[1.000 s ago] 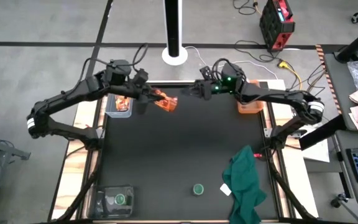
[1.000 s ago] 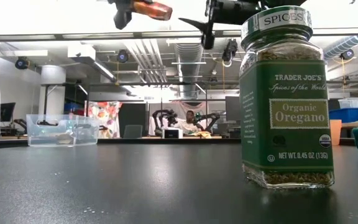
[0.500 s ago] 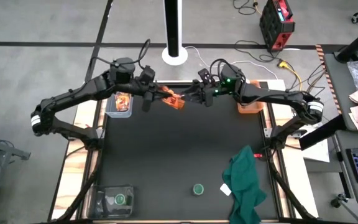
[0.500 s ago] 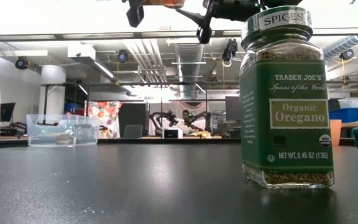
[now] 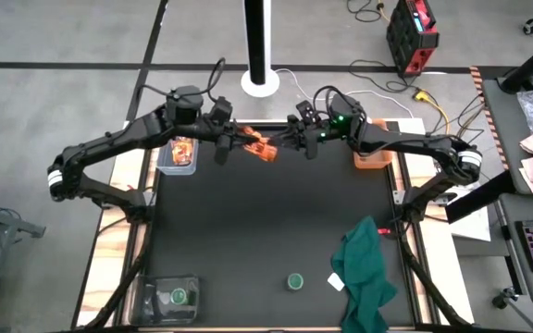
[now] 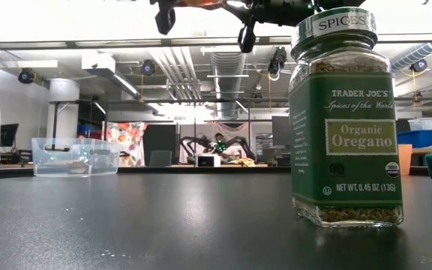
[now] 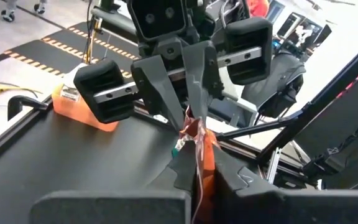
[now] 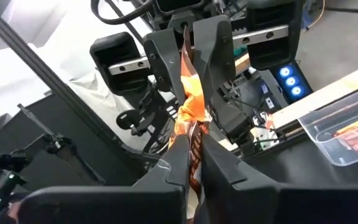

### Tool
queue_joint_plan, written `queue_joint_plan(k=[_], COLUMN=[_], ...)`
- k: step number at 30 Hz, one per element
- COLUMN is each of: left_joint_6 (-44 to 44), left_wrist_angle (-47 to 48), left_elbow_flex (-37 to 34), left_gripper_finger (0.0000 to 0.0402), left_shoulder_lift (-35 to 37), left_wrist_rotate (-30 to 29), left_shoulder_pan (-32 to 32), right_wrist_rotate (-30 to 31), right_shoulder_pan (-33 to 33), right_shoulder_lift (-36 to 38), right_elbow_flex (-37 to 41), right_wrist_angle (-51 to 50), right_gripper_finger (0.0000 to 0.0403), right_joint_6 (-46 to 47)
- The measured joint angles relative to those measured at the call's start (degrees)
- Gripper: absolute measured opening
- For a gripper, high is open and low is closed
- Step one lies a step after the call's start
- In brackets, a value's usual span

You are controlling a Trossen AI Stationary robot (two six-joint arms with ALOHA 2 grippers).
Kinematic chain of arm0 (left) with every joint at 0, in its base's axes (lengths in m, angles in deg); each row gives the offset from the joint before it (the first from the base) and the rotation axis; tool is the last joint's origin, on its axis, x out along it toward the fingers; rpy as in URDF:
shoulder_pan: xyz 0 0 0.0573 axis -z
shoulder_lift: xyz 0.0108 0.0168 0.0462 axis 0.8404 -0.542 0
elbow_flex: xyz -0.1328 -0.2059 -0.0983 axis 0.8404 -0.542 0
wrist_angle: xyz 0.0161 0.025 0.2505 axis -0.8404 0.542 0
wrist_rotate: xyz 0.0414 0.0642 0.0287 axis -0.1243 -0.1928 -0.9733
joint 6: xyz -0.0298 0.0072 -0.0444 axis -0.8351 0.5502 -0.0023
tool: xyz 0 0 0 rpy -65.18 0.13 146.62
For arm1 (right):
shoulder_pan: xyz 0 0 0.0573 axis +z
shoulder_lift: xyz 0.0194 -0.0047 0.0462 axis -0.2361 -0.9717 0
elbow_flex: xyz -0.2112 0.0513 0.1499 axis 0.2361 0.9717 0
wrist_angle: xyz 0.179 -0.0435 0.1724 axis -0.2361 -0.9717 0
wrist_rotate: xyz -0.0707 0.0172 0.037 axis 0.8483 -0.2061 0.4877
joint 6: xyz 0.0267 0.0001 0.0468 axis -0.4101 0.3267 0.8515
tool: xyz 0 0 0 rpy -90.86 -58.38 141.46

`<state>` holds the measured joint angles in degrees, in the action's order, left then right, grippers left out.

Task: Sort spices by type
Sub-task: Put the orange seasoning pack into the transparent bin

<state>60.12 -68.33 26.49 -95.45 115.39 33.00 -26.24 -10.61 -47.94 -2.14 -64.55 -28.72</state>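
Robotics lab: exposed ceiling ducts point(image 6: 227, 71)

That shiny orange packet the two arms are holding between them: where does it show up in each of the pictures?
High view: foil packet at the mat's far edge, between the two grippers.
Low view: only a sliver at the very top edge.
Left wrist view: centre.
Right wrist view: centre.
Shared landmark: the clear bin, also in the right wrist view.

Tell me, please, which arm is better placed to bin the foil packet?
Likely left: left gripper and right gripper pinch the foil packet; the clear bin holding its twin is left.
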Motion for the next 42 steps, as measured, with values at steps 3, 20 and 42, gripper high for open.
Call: queue_joint_plan(k=[3, 20, 42], left_joint_6=[-0.19, -0.2, -7.74], left_wrist_angle=[0.09, 3.77, 60.15], left_elbow_flex=[0.0, 0.04, 0.01], left_gripper_finger=[0.0, 0.0001, 0.0], left_shoulder_lift=[1.16, 5.33, -2.43], left_wrist_rotate=[-0.18, -11.89, -50.55], left_shoulder_pan=[-0.03, -0.7, -15.23], right_wrist_rotate=[0.46, 4.08, 9.2], right_shoulder_pan=[0.02, -0.54, -2.38], right_shoulder_lift=[0.25, 1.22, 1.53], right_elbow_flex=[-0.09, -2.07, -1.84], right_wrist_angle=[0.23, -8.9, -32.27], right_gripper_finger=[0.0013, 0.0079, 0.0177], right_joint_6=[-1.21, -7.97, -9.63])
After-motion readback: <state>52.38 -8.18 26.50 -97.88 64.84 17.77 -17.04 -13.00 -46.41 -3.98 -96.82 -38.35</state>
